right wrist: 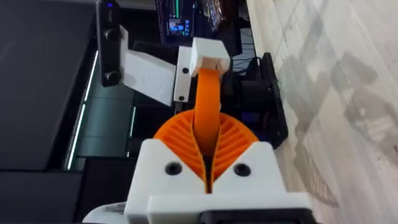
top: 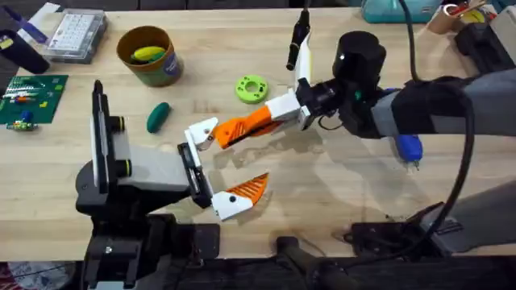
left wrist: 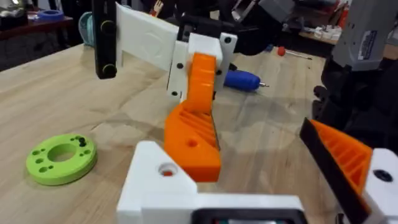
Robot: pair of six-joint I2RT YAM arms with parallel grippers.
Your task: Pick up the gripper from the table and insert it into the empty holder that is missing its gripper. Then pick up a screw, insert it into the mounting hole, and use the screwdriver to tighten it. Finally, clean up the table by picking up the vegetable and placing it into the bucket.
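While pinched between right gripper (top: pixel 300 113) pads, gripper (top: pixel 246 122) base-first at holder (top: pixel 201 130), touching it. Left gripper (top: pixel 211 165) fingers spread. Vegetable (top: pixel 158 117) well clear, near bucket (top: pixel 149 56).

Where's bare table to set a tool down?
Bare table lies right of the wedge, on the near side of the right gripper. A second patch sits between the bucket and the ring. The centre is crowded where the gripper meets the holder.
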